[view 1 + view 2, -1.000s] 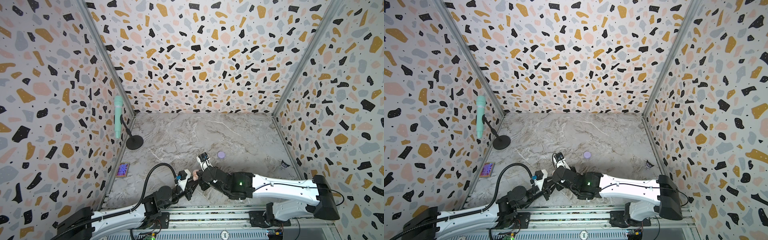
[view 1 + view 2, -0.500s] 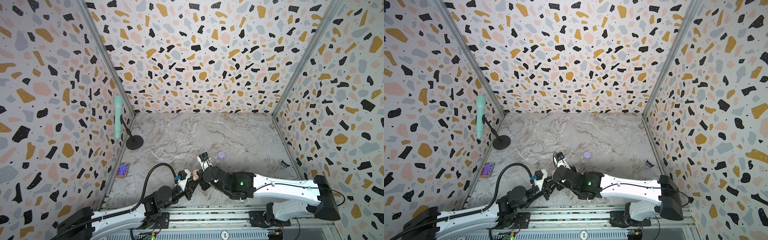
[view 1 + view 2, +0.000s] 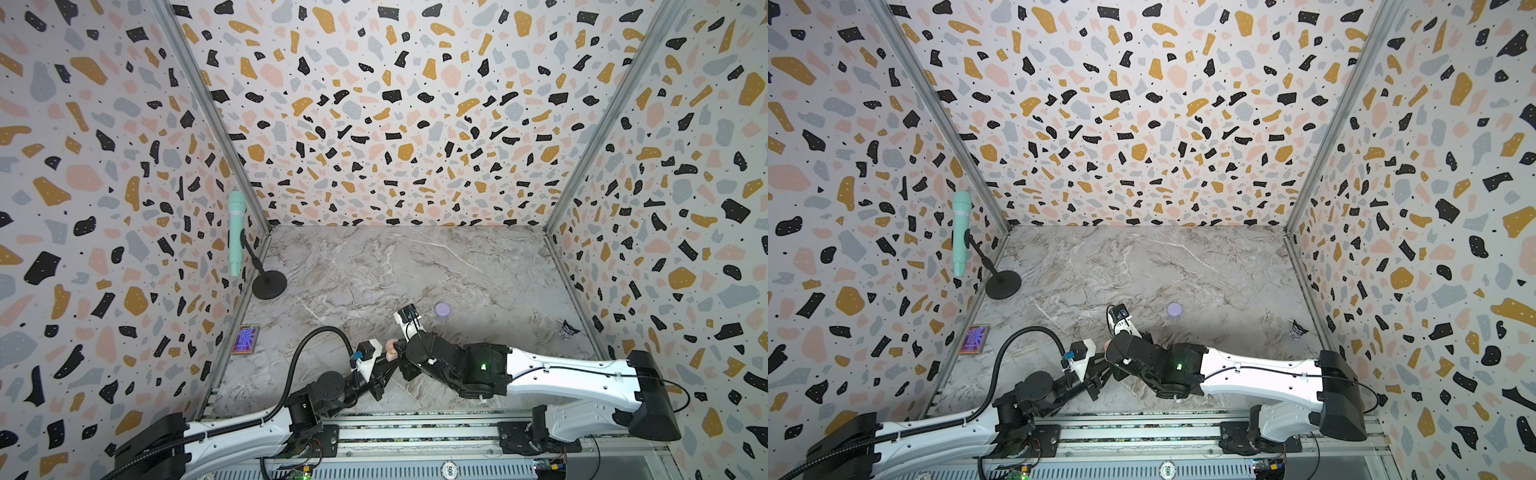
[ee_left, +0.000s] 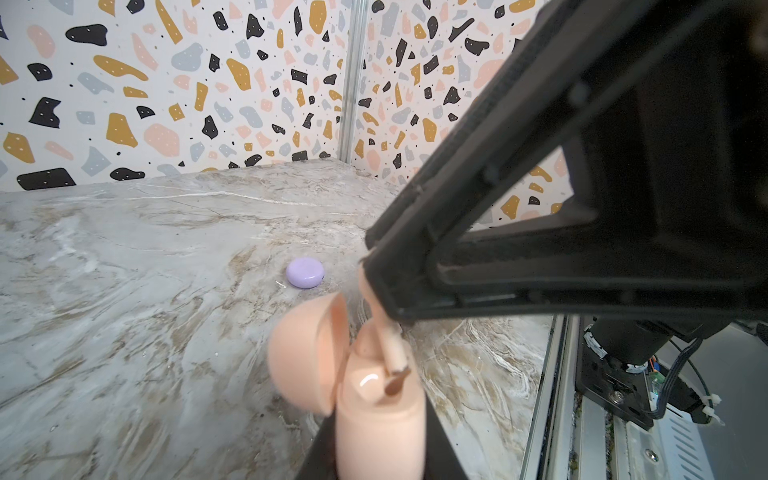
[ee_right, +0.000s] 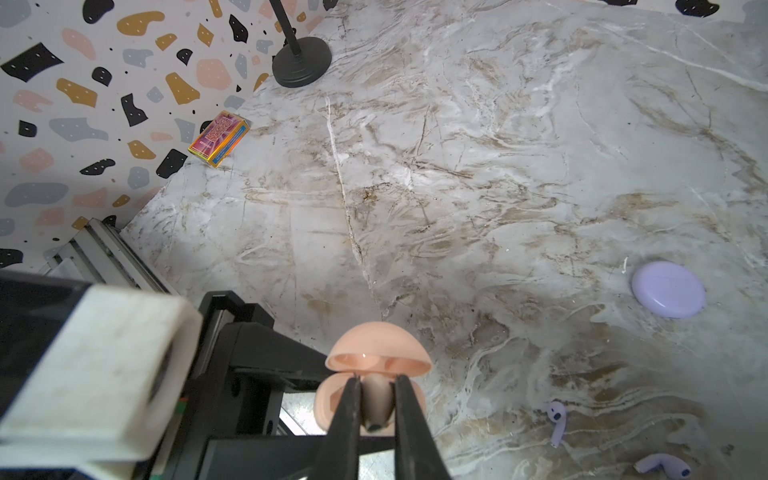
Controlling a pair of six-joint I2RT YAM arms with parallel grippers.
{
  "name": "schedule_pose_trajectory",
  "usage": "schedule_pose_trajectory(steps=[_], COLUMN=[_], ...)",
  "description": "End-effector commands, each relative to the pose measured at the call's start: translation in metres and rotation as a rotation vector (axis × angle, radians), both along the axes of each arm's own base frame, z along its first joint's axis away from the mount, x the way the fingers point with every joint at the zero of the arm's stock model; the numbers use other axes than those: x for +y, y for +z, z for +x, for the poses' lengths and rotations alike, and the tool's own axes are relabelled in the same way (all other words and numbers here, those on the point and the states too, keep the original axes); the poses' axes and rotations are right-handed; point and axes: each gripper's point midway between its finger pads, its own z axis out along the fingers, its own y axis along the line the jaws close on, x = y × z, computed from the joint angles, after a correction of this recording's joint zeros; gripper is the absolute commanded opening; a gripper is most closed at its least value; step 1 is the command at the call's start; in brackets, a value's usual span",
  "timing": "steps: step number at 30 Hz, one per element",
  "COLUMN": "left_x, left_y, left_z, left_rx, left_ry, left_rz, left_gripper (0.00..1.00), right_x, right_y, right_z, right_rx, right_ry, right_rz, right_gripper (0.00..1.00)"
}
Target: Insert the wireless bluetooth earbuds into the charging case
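**What you can't make out**
In a top view the right arm (image 3: 440, 361) covers nearly all of the peach case (image 3: 390, 348). In your left wrist view its lid (image 4: 299, 357) is blurred and the picture's edge cuts off its base. You cannot tell whether the peach earbud (image 5: 376, 401) has reached its pocket. The dark scrap (image 3: 567, 330) is too small to identify.

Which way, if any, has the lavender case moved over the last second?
No. In a top view the lavender case keeps the same spot relative to the black stand base.
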Motion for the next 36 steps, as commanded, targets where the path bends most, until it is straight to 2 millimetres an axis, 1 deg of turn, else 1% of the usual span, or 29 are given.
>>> schedule_pose_trajectory(steps=[1,4,11,14,22,36], left_x=[0.003,0.003,0.003,0.004,0.005,0.007], left_y=[0.000,0.000,0.000,0.001,0.003,0.004], left_z=[-0.004,-0.003,-0.003,-0.003,-0.003,-0.002], left_rx=[-0.027,-0.028,-0.028,-0.030,-0.039,-0.043], left_ry=[-0.010,-0.009,-0.009,-0.006,0.000,0.007], left_rz=[-0.025,-0.025,-0.025,-0.026,-0.034,-0.037], left_gripper=[0.00,0.00,0.00,0.00,0.00,0.00], right_x=[0.002,0.003,0.007,0.007,-0.001,-0.012], right_y=[0.018,0.019,0.009,0.008,0.001,-0.002], right_z=[0.001,0.000,-0.002,-0.003,-0.003,-0.004], right_rx=[-0.004,0.001,0.015,0.016,0.029,0.035], right_ry=[-0.001,0.006,0.019,0.022,0.008,-0.013], right_rz=[0.043,0.053,0.038,0.040,0.027,0.028], right_gripper=[0.14,0.14,0.14,0.14,0.14,0.14])
